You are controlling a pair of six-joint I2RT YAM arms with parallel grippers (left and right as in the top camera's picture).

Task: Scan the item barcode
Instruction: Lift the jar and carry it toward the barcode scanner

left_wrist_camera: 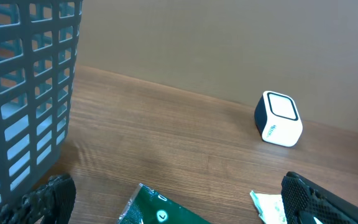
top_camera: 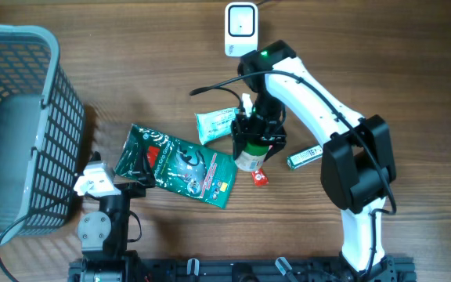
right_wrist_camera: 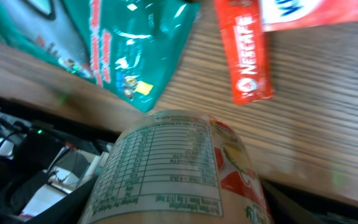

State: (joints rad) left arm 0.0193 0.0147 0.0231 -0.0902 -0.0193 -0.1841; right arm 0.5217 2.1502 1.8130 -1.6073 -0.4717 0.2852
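Note:
A cylindrical bottle (top_camera: 248, 157) (right_wrist_camera: 179, 168) with a nutrition table and red-and-yellow artwork is held lying tilted just above the table, my right gripper (top_camera: 254, 139) (right_wrist_camera: 179, 208) shut on its sides. No barcode shows on the face I see. The white scanner (top_camera: 241, 29) (left_wrist_camera: 278, 118) stands at the far edge, well beyond the bottle. My left gripper (top_camera: 99, 180) (left_wrist_camera: 182, 208) is open near the front left, over the corner of a green bag (top_camera: 182, 164) (left_wrist_camera: 160, 213), with nothing between its fingers.
A grey plastic basket (top_camera: 22, 117) (left_wrist_camera: 23, 93) fills the left side. A pale green pouch (top_camera: 216, 123) (left_wrist_camera: 267, 205), a red Nescafe sachet (top_camera: 259, 178) (right_wrist_camera: 244, 56) and a small green tube (top_camera: 305, 158) lie around the bottle.

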